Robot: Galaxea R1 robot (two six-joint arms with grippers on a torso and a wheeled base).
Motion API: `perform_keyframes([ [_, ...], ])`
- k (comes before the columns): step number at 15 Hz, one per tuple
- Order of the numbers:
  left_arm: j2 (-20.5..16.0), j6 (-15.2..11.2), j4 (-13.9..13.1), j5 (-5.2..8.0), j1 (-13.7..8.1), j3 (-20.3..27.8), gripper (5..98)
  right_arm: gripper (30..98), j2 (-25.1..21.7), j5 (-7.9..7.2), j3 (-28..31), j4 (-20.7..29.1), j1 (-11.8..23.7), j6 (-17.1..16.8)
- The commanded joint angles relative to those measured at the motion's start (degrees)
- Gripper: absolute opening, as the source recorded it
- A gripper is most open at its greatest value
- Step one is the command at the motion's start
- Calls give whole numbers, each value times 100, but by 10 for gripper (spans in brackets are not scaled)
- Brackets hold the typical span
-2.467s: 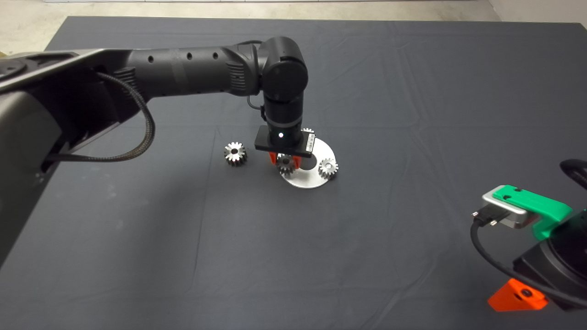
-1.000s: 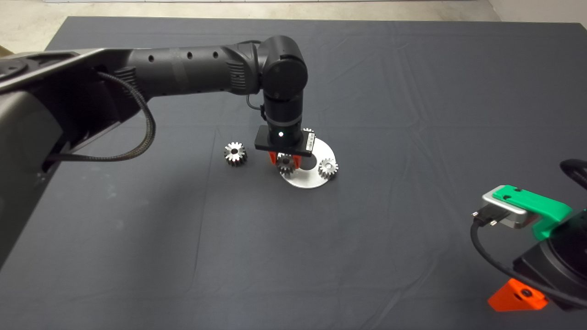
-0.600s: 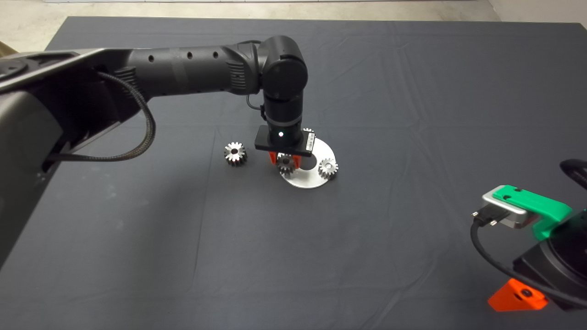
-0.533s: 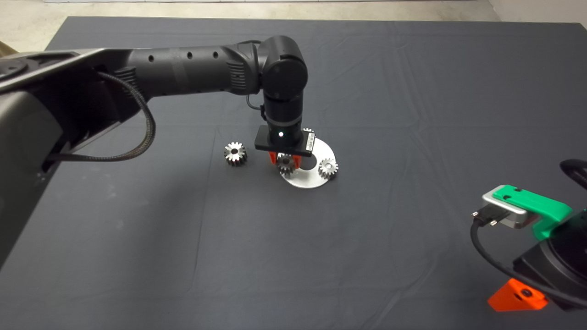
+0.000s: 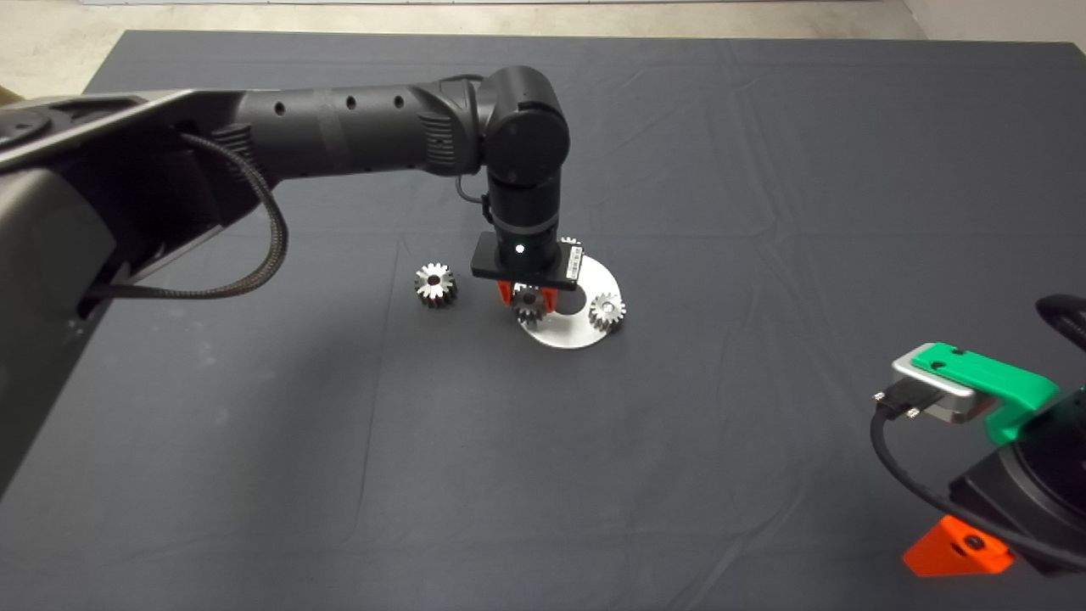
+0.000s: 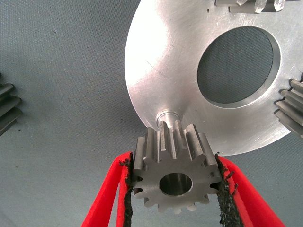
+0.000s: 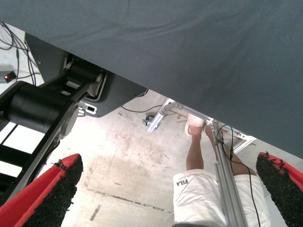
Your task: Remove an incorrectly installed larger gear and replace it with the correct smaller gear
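Note:
My left gripper [image 5: 528, 299] hangs over the near-left rim of the round silver plate [image 5: 567, 335]. It is shut on the smaller gear [image 6: 173, 182], a bright spur gear with a round bore, pinched between both black pads. The gear sits just beside a bare short peg [image 6: 165, 115] on the plate [image 6: 161, 71]. The larger gear [image 5: 435, 284], thicker with dark flanks, lies on the mat left of the plate, apart from the gripper. Its edge shows in the left wrist view [image 6: 7, 106].
Another gear [image 5: 607, 311] stands on the plate's right rim, and a further one [image 5: 568, 243] peeks out behind the wrist. The plate has a wide round hole [image 6: 236, 64]. My right gripper [image 7: 165, 189] is parked open at the mat's lower right; a person's leg [image 7: 194, 146] shows below.

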Motion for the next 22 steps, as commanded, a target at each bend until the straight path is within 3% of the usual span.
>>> perform_keyframes([
  [1,9,-11,-1,-17,-134,42,352,968,-19,-479,8,-149,114,-23],
  [5,4,-20,-1,-40,-143,51,352,968,-23,-479,8,-149,114,-23],
  [10,9,-20,7,-263,-143,67,352,968,-18,-479,8,-149,114,-23],
  [16,-26,-11,17,-218,-142,130,350,968,-18,-479,8,-149,114,-23],
  [22,-35,6,177,-41,-134,130,349,968,-18,-479,8,-149,114,-23],
])
